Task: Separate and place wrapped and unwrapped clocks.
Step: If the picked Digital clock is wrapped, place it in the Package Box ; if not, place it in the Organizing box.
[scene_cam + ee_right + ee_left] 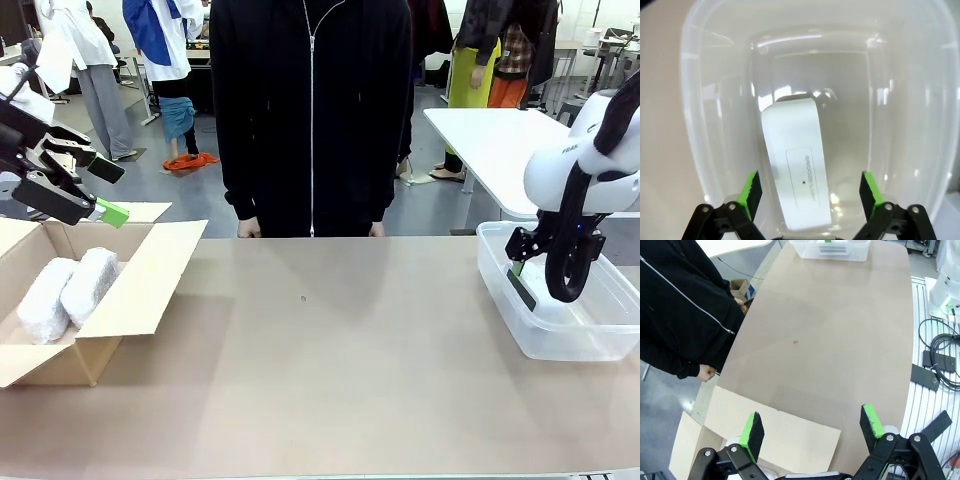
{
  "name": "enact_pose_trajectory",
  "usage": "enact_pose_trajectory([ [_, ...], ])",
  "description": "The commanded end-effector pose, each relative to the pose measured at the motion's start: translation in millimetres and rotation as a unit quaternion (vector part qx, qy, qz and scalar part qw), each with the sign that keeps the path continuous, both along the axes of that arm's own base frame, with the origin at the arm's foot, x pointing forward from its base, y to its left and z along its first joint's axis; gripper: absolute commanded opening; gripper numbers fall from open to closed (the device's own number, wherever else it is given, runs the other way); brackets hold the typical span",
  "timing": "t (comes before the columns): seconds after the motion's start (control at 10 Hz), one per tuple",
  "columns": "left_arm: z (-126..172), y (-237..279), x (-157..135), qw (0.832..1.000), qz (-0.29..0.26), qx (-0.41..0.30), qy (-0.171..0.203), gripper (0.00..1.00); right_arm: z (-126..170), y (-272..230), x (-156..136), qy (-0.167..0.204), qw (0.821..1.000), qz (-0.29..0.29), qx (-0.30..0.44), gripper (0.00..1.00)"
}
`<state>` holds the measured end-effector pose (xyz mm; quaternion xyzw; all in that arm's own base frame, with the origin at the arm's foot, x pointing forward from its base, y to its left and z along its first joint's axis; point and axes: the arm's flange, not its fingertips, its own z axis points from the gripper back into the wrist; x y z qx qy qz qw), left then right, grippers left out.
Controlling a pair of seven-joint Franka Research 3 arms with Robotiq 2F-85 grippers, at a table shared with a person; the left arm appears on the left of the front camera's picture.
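Bare clock (797, 172) lies in tub (710, 65) between wide-open, empty right gripper (807, 192) fingers

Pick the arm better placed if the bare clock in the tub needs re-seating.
Right. Its open gripper hangs directly over the clock inside the tub; the left gripper is over the cardboard box.

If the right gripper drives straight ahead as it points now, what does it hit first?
Most likely the bare white clock lying in the clear tub, centred between the right gripper's open jaws; depth unclear.
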<state>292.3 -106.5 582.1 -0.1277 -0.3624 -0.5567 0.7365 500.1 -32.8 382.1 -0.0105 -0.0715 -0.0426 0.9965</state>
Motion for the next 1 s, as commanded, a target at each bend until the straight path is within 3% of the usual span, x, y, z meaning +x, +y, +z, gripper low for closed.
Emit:
enact_pose_trajectory([
  [0.0, -1, -3, -1, 1.000, 0.004, -0.008, 0.000, 1.00, 42, 0, -17, -0.014, 1.000, 0.005, 0.008, 1.00],
  [0.4, -1, -3, -1, 1.000, 0.004, -0.008, 0.000, 1.00, 123, -3, -53, -0.053, 0.997, 0.029, 0.049, 1.00],
  [0.6, -1, -3, -1, 1.000, 0.004, -0.008, 0.000, 1.00, 141, -1, -65, -0.060, 0.998, 0.007, 0.027, 1.00],
  [0.7, -1, -3, -1, 1.000, 0.004, -0.008, 0.000, 1.00, 143, 6, -62, -0.051, 0.999, 0.000, 0.015, 1.00],
  [0.8, -1, -3, -1, 1.000, 0.004, -0.008, 0.000, 1.00, 139, 22, -55, -0.024, 0.998, -0.018, -0.052, 1.00],
  [0.9, -1, -3, -1, 1.000, 0.004, -0.008, 0.000, 1.00, 147, 1, -65, -0.064, 0.998, 0.011, 0.027, 1.00],
])
